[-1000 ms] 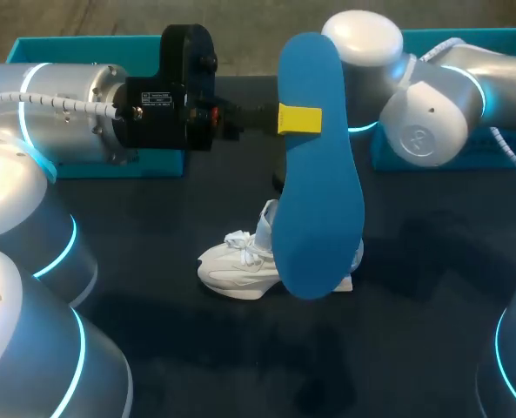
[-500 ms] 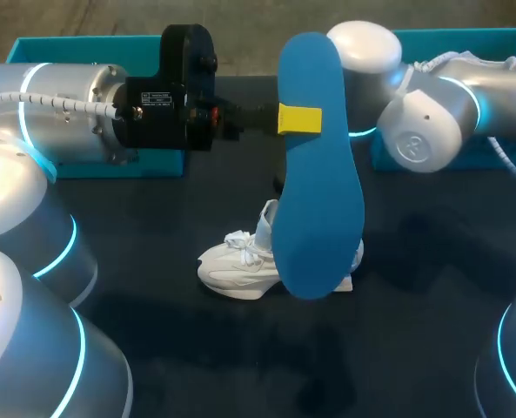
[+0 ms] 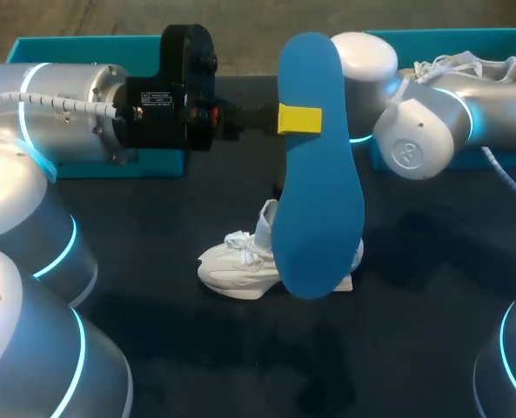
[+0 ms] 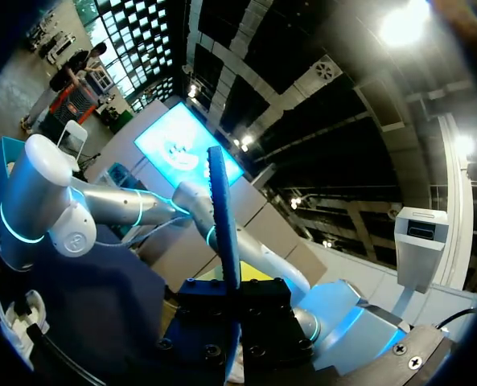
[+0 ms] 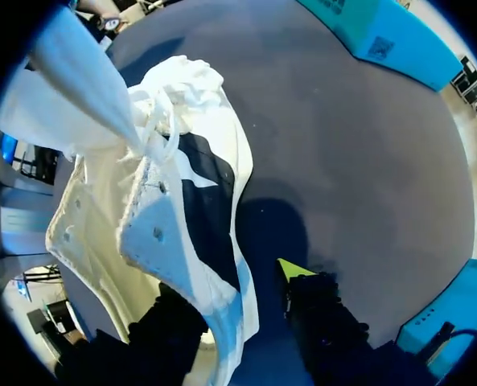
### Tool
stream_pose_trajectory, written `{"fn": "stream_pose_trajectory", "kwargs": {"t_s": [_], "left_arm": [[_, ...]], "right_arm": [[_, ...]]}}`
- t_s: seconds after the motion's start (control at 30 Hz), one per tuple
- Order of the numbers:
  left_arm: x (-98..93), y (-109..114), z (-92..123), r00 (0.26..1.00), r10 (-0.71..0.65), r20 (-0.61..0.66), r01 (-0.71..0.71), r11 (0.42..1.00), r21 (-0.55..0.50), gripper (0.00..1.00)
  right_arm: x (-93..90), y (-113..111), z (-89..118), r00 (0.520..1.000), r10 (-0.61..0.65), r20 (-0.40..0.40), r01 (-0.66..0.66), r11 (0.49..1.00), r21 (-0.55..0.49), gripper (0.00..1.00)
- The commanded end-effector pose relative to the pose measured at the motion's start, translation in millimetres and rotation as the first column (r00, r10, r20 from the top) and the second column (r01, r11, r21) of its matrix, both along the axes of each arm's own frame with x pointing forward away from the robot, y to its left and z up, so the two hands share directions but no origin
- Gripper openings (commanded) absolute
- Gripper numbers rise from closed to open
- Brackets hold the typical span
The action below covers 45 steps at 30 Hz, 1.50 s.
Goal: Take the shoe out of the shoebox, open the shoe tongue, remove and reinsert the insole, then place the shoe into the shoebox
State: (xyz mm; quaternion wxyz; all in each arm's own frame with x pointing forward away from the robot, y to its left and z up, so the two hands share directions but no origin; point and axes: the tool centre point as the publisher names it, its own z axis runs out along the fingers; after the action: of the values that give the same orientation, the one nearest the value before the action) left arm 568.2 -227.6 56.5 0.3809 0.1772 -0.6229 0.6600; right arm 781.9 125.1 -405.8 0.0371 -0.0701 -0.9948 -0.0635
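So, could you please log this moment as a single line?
left gripper: shut on blue insole, held above table | white shoe: on table | right gripper: at white shoe, grip unclear

insole (image 3: 318, 174): blue, upright, raised over shoe | shoe (image 3: 236, 266): white, on table | shoebox (image 3: 466, 35): teal, open, far right

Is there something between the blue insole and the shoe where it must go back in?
Only the right gripper, close at the opening of the shoe. One of its fingers is in the opening. The left gripper holds the insole upright.
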Motion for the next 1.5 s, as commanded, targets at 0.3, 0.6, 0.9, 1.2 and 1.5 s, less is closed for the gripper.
{"fn": "stream_pose_trajectory", "kwargs": {"t_s": [0.3, 0.6, 0.9, 1.2, 1.5], "left_arm": [[-2.0, 0.3, -1.7, 1.0, 0.003, -0.001, -0.003, 1.0, -0.001, 0.0], [-2.0, 0.3, -1.7, 1.0, 0.003, -0.001, -0.003, 1.0, -0.001, 0.0], [-2.0, 0.3, -1.7, 1.0, 0.003, -0.001, -0.003, 1.0, -0.001, 0.0], [-2.0, 0.3, -1.7, 1.0, 0.003, -0.001, -0.003, 1.0, -0.001, 0.0], [-2.0, 0.3, -1.7, 1.0, 0.003, -0.001, -0.003, 1.0, -0.001, 0.0]], "right_arm": [[-12.7, -4.2, 9.4, 0.993, -0.083, -0.086, 0.086, 0.996, 0.033, 0.0], [-22.7, -6.4, 37.9, 0.942, -0.267, -0.205, 0.283, 0.957, 0.054, 0.0], [-40.8, -5.9, 44.2, 0.806, -0.535, -0.254, 0.561, 0.827, 0.038, 0.0], [-42.3, 1.3, 48.9, 0.839, -0.493, -0.228, 0.522, 0.848, 0.088, 0.0], [-42.3, 1.3, 48.9, 0.839, -0.493, -0.228, 0.522, 0.848, 0.088, 0.0]]}}
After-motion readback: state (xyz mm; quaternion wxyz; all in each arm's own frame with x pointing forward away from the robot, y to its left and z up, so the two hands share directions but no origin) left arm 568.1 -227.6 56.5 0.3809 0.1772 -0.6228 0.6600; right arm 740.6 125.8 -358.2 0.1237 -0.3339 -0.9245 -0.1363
